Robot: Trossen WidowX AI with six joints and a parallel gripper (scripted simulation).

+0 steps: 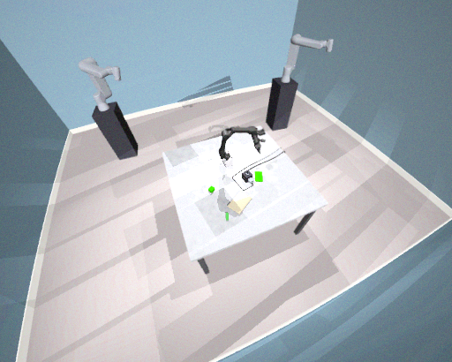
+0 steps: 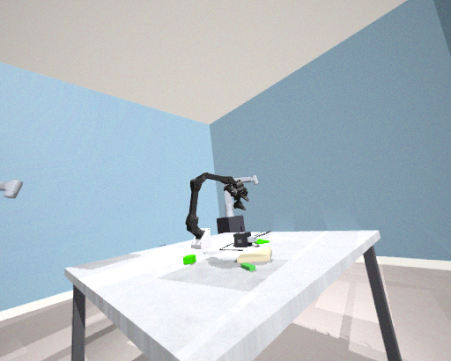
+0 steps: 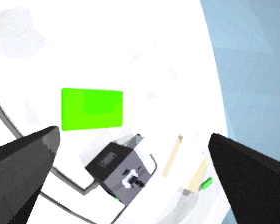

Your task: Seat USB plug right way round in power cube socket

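Open fingers, plug untouched

I have the end effector [image 1: 259, 143] [image 2: 244, 203] [image 3: 136, 137] spread nearly full width, holding nothing, raised above the bench [image 1: 294, 194] [image 2: 196, 282], presumably to leave room for a grasp. The power cube [image 1: 247, 177] [image 2: 242, 239] [image 3: 125, 174] stands beside a green block [image 1: 259, 177] [image 2: 262, 241] [image 3: 92, 109]; I can't make out its plug's seating. Pale marks on the cube are unreadable.

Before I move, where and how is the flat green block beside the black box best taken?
I would grip the flat green block at mid-length, across its two long edges, coming from straight above: it lies flat and is longer than wide. The open gripper probably needs about a quarter turn.
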